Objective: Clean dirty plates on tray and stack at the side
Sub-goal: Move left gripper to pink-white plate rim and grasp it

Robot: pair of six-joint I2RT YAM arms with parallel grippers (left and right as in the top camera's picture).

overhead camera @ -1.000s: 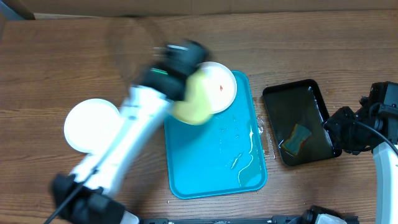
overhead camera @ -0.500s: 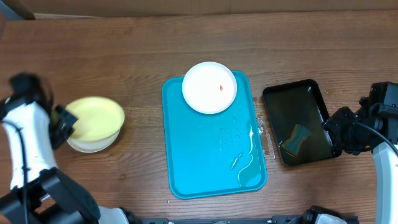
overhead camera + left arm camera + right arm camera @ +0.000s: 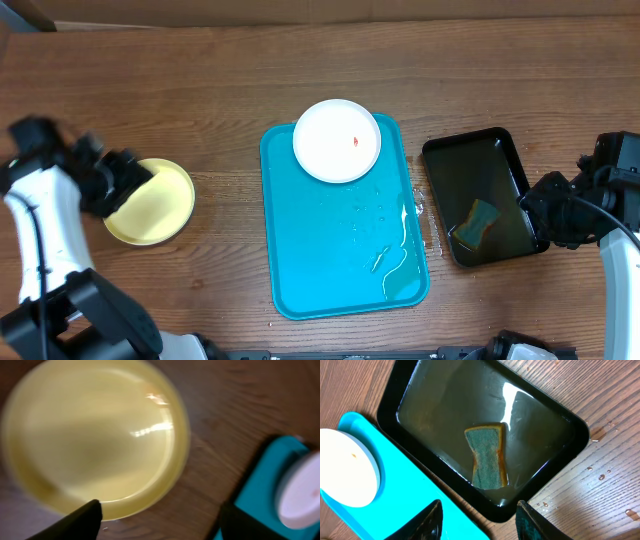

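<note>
A pale yellow-green plate (image 3: 155,203) (image 3: 95,435) lies on the wood table left of the turquoise tray (image 3: 340,270) (image 3: 257,487). My left gripper (image 3: 132,184) (image 3: 160,520) hovers at this plate's left edge, open, with nothing between its fingers. A white plate (image 3: 337,140) (image 3: 300,492) (image 3: 345,475) with a small red speck sits at the tray's far end. My right gripper (image 3: 530,218) (image 3: 480,525) stands open and holds nothing, over the right rim of the black tray (image 3: 500,150) (image 3: 445,405).
The black tray holds murky water and a green-and-yellow sponge (image 3: 475,222) (image 3: 487,457). Water drops and puddles lie on the turquoise tray's (image 3: 395,490) near half and on the wood (image 3: 600,477) between the two trays.
My left gripper carried the yellow-green plate from the tray to the table's left side, set it on the white plate there, opened and let go. The right arm stayed still.
</note>
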